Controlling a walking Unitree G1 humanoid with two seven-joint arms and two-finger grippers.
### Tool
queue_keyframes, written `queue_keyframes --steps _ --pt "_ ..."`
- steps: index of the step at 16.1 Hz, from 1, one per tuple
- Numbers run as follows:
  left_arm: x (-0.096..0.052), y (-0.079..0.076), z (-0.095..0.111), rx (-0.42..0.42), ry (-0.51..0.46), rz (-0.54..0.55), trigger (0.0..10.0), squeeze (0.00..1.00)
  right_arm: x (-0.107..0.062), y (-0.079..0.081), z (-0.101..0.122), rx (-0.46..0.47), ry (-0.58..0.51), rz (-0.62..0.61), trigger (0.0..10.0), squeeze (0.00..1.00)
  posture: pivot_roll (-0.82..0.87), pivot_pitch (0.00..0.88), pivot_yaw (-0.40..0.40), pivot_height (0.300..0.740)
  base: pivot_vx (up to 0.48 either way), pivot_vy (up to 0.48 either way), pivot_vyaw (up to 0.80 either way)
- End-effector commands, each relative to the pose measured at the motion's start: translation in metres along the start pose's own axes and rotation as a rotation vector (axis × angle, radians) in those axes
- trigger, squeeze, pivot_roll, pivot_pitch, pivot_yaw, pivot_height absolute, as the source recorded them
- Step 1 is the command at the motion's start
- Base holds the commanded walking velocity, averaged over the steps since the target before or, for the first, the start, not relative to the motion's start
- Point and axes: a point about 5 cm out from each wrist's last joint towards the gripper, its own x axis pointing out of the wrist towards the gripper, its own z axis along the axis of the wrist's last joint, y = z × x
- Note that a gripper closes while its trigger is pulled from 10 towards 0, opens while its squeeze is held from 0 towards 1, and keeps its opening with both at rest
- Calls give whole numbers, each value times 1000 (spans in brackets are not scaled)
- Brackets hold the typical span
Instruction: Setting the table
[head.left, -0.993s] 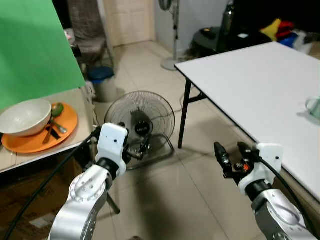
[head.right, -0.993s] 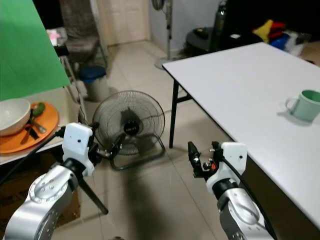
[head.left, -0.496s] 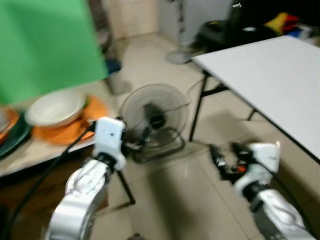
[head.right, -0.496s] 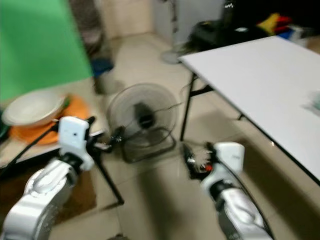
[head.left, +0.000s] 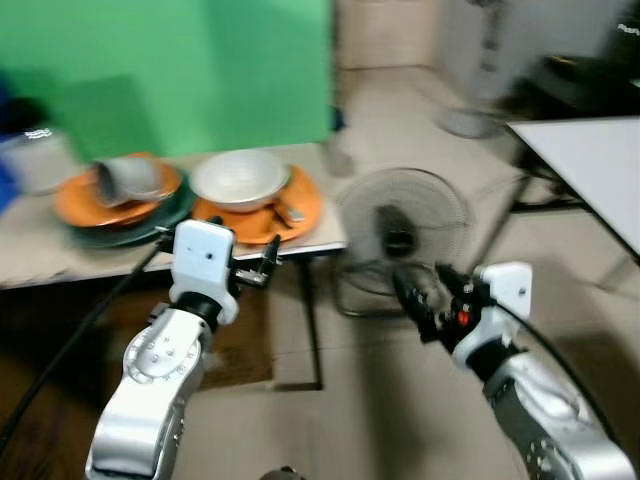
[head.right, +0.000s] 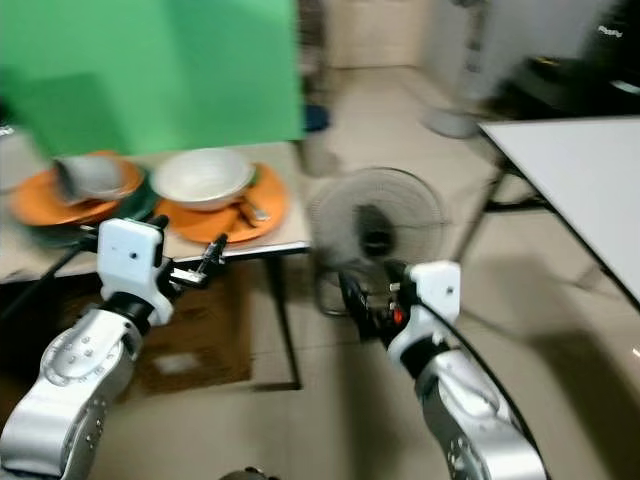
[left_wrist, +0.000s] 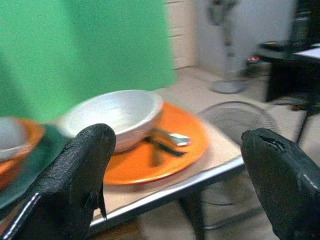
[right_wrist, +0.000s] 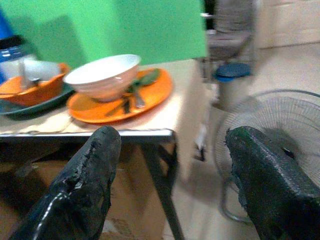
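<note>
white bowl (head.left: 240, 178) upright on orange plate (head.left: 300, 205), cutlery beside

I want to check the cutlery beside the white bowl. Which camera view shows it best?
The left wrist view: the cutlery lies close and large on the orange plate, beside the white bowl. The right wrist view shows it smaller; the eye views are blurred.

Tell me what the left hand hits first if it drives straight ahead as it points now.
Probably the white bowl on the orange plate: the open left hand frames them. Depth is unclear; it may meet the table edge first.
</note>
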Motion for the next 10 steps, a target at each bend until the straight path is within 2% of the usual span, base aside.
queue_keyframes --steps 1,2,10 --pt "2 1 1 3 3 2 10000 0 3 0 0 1 2 -9 10000 0 124 0 62 740 277 0 800" --pt "3 2 1 4 2 0 10000 0 5 -1 1 -5 -2 -22 10000 0 127 0 58 740 281 0 800" --pt "7 12 14 32 -29 12 10000 0 19 1 10 8 -33 -44 10000 0 144 0 45 740 314 0 0"
